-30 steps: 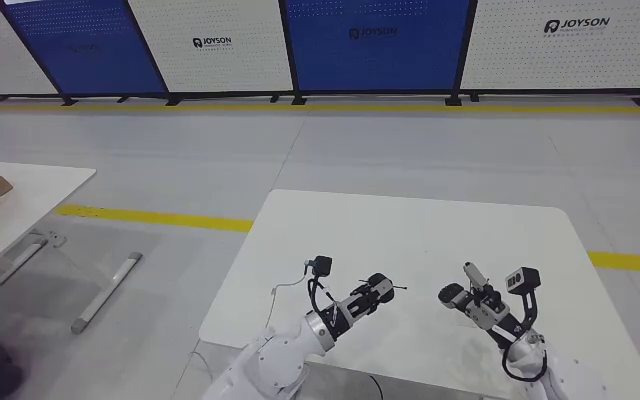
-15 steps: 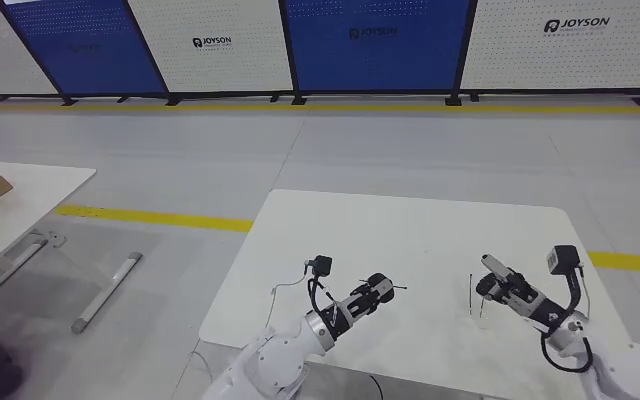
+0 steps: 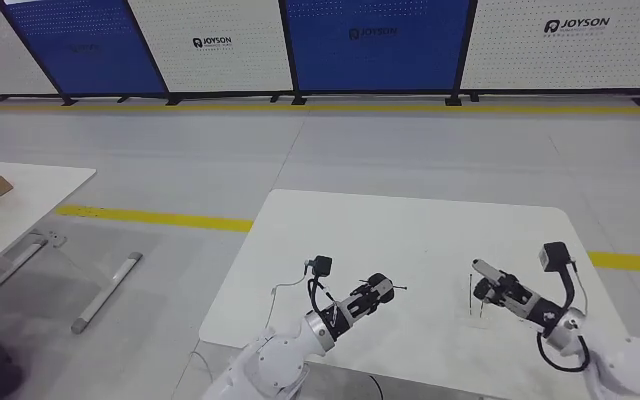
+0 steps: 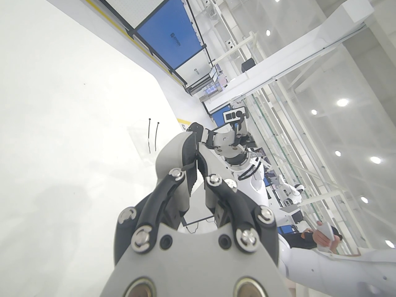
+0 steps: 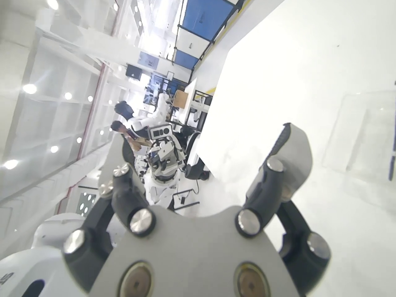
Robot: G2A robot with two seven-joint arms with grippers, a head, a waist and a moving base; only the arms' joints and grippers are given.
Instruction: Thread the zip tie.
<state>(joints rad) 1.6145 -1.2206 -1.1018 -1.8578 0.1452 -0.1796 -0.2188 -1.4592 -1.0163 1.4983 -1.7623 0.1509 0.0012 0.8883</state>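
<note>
1. White table [image 3: 420,230] carries the whole job, with both arms at its near side.
2. Clear plastic sheet [image 4: 139,143] lies flat on the table near the right arm.
3. Right gripper [image 3: 481,281] sits just beside that sheet, jaws spread wide and holding nothing.
4. Left gripper [image 4: 194,146] is over the table's near middle. Its pads are pressed together on what looks like a thin black zip tie [image 3: 399,289], whose end pokes out toward the right arm.
5. Loose zip ties [image 4: 149,134], two of them, lie side by side on the sheet, well apart from the left gripper.
6. Judged from this, threading has not begun: one tie is pinched and no loop is formed. Next, the right jaws need to close on a free tail and line its narrow tip up with the head's slot. That calls for fine alignment and a steady left hold.
</note>
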